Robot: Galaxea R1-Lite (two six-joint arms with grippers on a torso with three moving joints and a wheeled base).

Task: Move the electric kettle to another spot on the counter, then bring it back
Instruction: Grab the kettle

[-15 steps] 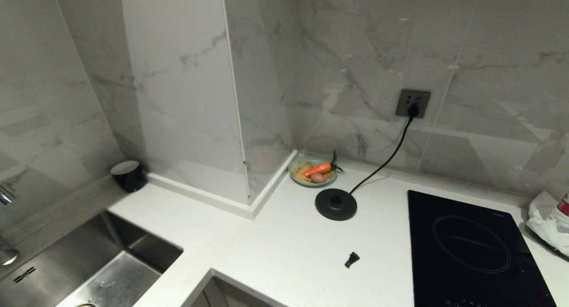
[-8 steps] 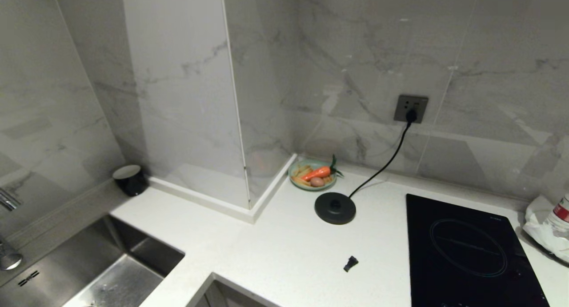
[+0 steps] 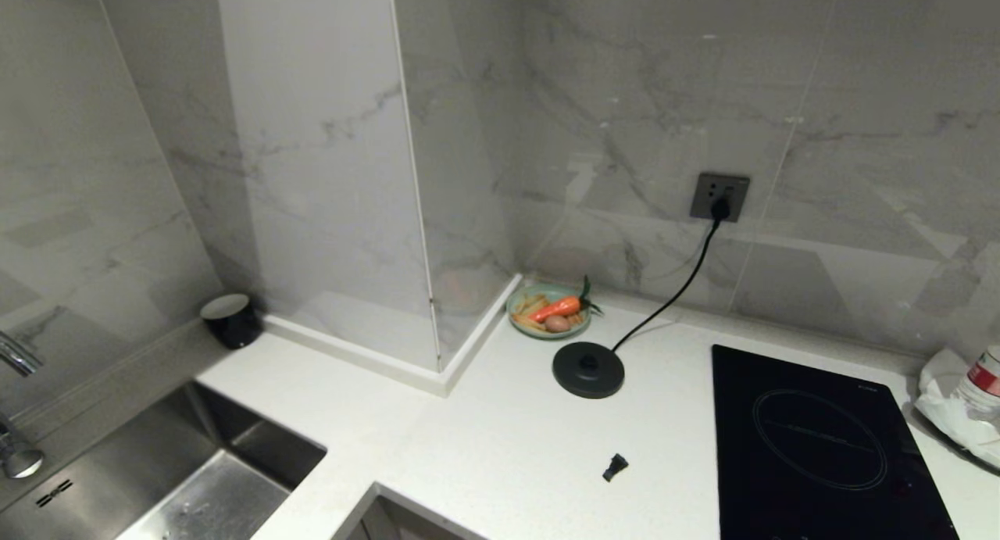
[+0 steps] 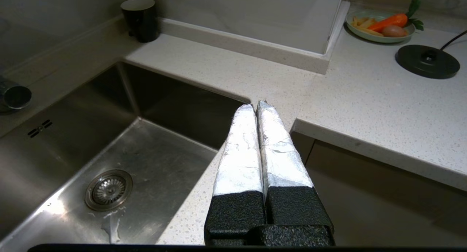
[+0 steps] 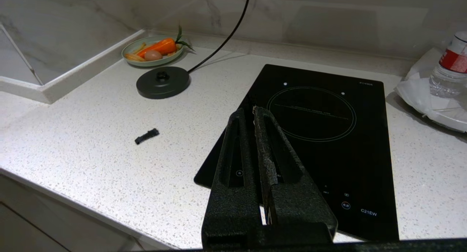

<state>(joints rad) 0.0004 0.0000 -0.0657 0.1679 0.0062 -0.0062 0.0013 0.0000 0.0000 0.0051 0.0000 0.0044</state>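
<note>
The electric kettle is out of view in every view. The white speckled counter (image 3: pixel 484 430) carries the kettle's flat black base disc (image 3: pixel 587 370), its cord running up to a wall socket (image 3: pixel 719 197). My left gripper (image 4: pixel 255 105) is shut and empty, hanging in front of the counter's edge (image 4: pixel 365 146) beside the sink. My right gripper (image 5: pixel 246 111) is also shut and empty, hovering over the near corner of the black hob (image 5: pixel 321 135). The base disc (image 5: pixel 163 82) lies well beyond it. Neither arm shows in the head view.
A steel sink (image 3: pixel 180 477) is set in the counter at the left, with a small black cup (image 3: pixel 230 320) behind it. A green plate with a carrot (image 3: pixel 549 310) stands behind the base disc. A small black piece (image 3: pixel 615 467) lies mid-counter. A bottle on white plastic (image 3: pixel 973 399) sits far right.
The whole head picture has slid slightly downward, so the camera has moved. Nothing on the counter has shifted.
</note>
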